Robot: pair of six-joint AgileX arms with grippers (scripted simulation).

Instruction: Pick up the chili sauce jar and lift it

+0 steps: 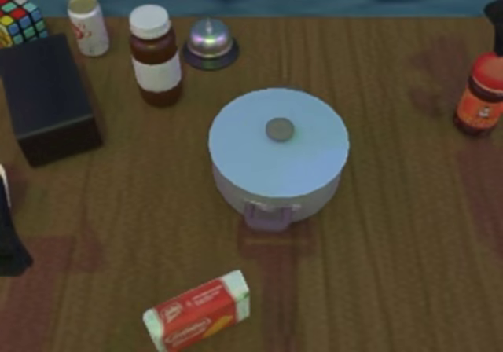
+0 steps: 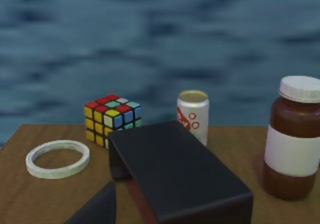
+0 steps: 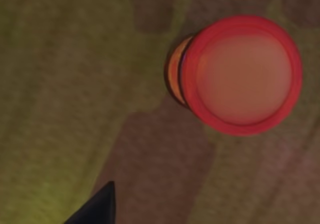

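The chili sauce jar (image 1: 479,93), small with a red lid and an orange-red label, stands upright at the table's right edge. My right gripper (image 1: 495,18) hovers just behind and above it, open, holding nothing. In the right wrist view the jar's red lid (image 3: 243,74) is seen from above, apart from the one dark fingertip (image 3: 102,204) that shows. My left arm (image 1: 9,242) is parked at the left edge, its gripper open; one fingertip (image 2: 95,206) shows near a black box.
A round lidded pot (image 1: 279,144) fills the centre. At the back left are a brown white-lidded jar (image 1: 156,53), a white can (image 1: 88,24), a bell (image 1: 211,43), a puzzle cube (image 1: 20,18) and a black box (image 1: 47,97). A red packet (image 1: 198,311) lies in front.
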